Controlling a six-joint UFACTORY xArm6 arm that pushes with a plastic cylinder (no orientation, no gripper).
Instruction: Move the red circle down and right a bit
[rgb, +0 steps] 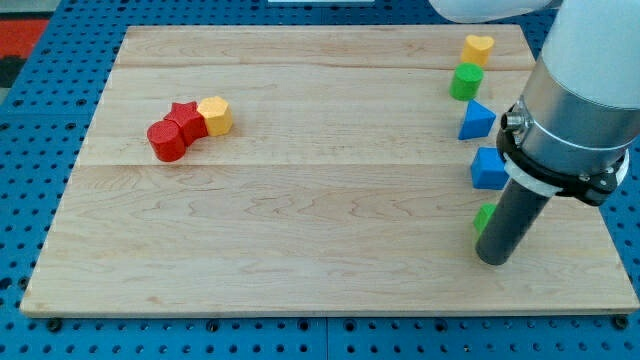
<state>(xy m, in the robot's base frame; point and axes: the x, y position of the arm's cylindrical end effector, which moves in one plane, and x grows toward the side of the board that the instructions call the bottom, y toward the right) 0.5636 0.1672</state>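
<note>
The red circle (166, 140) lies at the board's left, touching a red star (185, 119) up and to its right. A yellow hexagon (215, 116) touches the star's right side. My tip (493, 258) rests on the board at the far right, a long way from the red circle. A green block (484, 217) sits just left of the rod and is partly hidden by it.
Along the right side stand a yellow heart (477, 48), a green block (465, 81), a blue triangle (476, 120) and a blue block (488, 168). The wooden board (300, 220) lies on a blue pegboard. The arm's body covers the upper right corner.
</note>
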